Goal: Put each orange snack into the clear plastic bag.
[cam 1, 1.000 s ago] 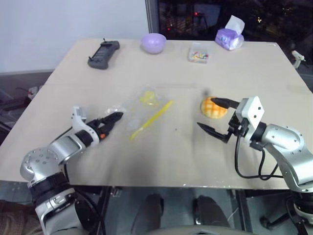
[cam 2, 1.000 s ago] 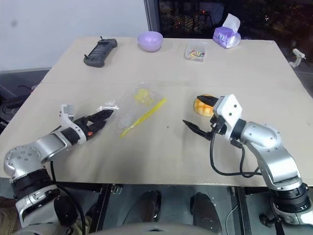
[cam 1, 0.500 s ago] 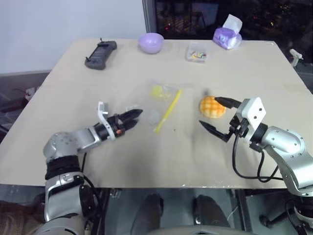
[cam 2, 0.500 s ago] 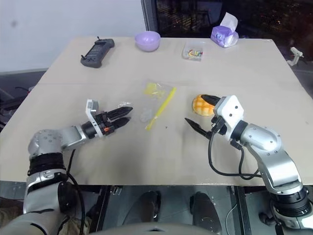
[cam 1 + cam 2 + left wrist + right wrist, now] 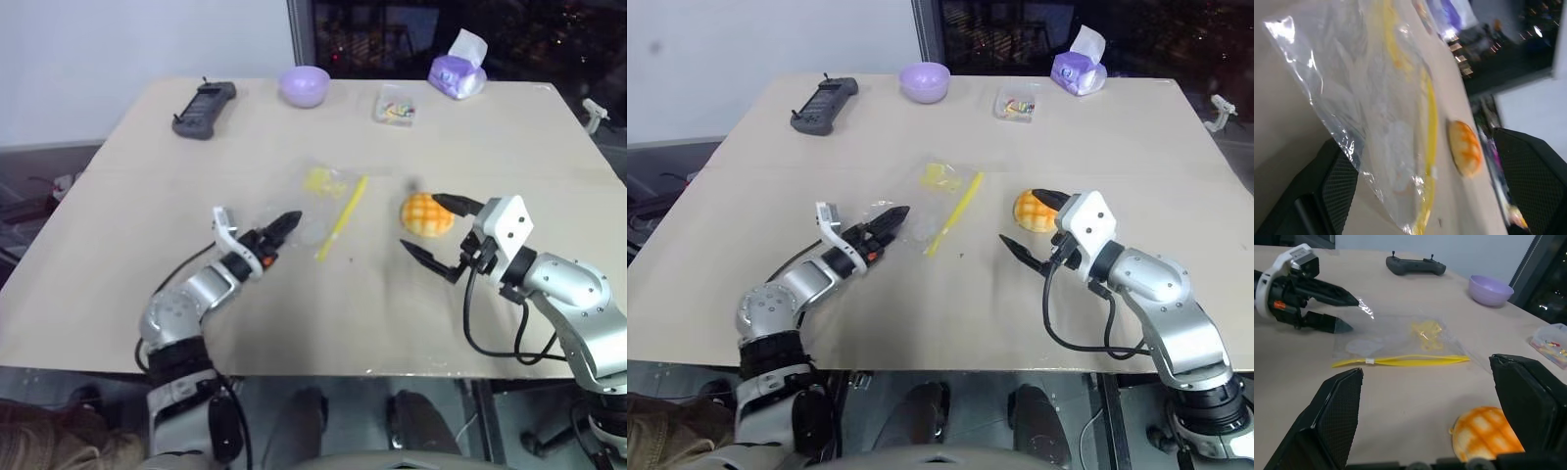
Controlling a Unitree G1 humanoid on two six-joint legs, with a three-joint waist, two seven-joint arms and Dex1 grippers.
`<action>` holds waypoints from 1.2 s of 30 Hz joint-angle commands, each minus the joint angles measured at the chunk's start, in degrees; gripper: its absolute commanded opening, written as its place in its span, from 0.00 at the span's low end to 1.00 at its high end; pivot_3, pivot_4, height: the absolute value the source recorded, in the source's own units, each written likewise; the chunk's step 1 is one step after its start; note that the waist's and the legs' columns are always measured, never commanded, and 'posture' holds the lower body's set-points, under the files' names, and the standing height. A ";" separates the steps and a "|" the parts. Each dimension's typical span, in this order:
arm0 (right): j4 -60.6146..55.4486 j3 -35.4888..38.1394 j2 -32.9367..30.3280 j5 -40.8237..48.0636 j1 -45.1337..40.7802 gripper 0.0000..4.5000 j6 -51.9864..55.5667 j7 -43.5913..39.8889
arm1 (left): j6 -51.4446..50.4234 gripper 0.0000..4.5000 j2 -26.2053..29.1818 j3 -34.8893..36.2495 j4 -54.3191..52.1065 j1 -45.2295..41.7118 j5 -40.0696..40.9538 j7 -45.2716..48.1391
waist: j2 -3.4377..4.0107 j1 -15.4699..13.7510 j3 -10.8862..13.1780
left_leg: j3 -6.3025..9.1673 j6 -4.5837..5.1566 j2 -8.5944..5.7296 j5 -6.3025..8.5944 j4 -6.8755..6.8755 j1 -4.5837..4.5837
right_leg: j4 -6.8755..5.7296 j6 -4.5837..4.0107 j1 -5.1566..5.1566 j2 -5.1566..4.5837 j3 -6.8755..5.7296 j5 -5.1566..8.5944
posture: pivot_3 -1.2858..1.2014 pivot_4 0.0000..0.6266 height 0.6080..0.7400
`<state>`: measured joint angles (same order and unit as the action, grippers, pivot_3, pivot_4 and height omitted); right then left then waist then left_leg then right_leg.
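One orange snack (image 5: 424,213), a domed bun with a grid top, rests on the table right of centre. My right gripper (image 5: 437,231) is open around its near right side, one finger over the bun and the other low in front. The clear plastic bag (image 5: 327,199) lies flat at mid-table, its yellow strip (image 5: 343,216) facing the bun. My left gripper (image 5: 284,236) is open at the bag's near left corner (image 5: 1364,307), with that corner just off its fingertips. In the left wrist view the bag (image 5: 1376,112) spreads out between the fingers.
Along the far edge stand a black controller (image 5: 204,98), a lilac bowl (image 5: 306,85), a small clear box of coloured bits (image 5: 397,106) and a purple tissue pack (image 5: 458,74). Bare tan tabletop (image 5: 147,196) runs along the left side and the front.
My left gripper swept right to the bag's corner. The bag slid right toward the bun and its yellow strip turned steeper. The right gripper and the bun stayed put.
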<state>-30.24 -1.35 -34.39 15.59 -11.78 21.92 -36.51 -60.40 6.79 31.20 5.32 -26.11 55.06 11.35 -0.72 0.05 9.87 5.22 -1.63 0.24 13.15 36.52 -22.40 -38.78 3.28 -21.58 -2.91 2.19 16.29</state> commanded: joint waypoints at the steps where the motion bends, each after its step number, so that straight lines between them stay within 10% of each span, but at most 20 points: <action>1: -0.64 0.41 0.45 -0.69 -1.47 1.00 -1.30 0.59 | -3.77 0.98 -4.45 -0.37 -0.16 -0.44 1.30 -10.98 | 0.00 -0.09 0.00 | 0.02 0.00 -0.03 0.00 0.05 -0.04 | 0.01 0.02 0.00 0.00 -0.01 -0.01 | 0.52 0.24 1.00; 5: -0.09 -0.15 1.06 -1.33 -2.48 1.00 -1.24 0.63 | -3.22 0.98 -7.81 1.27 0.22 -1.85 2.95 -18.29 | -0.02 -0.27 -0.01 | -0.01 0.00 -0.08 0.00 0.06 -0.06 | 0.06 0.07 0.01 -0.01 0.02 -0.03 | 0.52 0.24 1.00; 8: 0.20 -1.24 1.78 -2.26 -2.77 1.00 -1.65 0.87 | -2.32 0.81 -9.26 2.94 2.20 -3.30 5.77 -20.87 | -0.01 -0.47 -0.01 | 0.01 0.00 -0.08 0.00 0.06 -0.07 | 0.06 0.07 0.00 0.00 -0.01 -0.03 | 0.52 0.24 1.00; 16: 2.99 -5.97 4.79 -9.26 -3.66 1.00 -7.43 3.43 | -3.36 0.01 -8.45 8.11 2.80 -8.23 22.43 -28.35 | -0.22 -0.58 0.13 | 0.14 -0.05 -0.07 -0.03 0.05 -0.25 | 0.24 0.07 -0.03 0.00 -0.16 -0.03 | 0.52 0.24 1.00; 29: 39.87 -19.13 11.59 -35.78 -17.37 1.00 -31.95 18.29 | -2.71 0.01 6.92 2.07 0.31 -8.21 55.34 -39.95 | -0.46 0.86 0.29 | 0.18 -0.33 -0.02 -0.19 -0.01 -0.32 | 0.30 0.05 -0.13 0.02 -0.19 -0.04 | 0.52 0.24 1.00; 36: 65.51 -20.91 21.07 -41.63 -30.64 1.00 -40.29 31.58 | -5.75 0.01 12.14 2.07 -1.76 -6.11 57.94 -37.24 | -0.48 1.23 0.31 | 0.13 -0.35 0.00 -0.20 -0.07 -0.32 | 0.34 0.03 -0.16 0.05 -0.14 -0.04 | 0.52 0.24 1.00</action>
<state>33.16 -22.18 -13.83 -25.42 -40.71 -15.37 -7.95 -65.49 18.08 32.99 5.70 -32.25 111.53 -27.29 -1.21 1.28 10.19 5.35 -1.99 0.23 12.95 36.43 -22.72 -38.43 3.31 -21.75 -2.86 2.04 16.26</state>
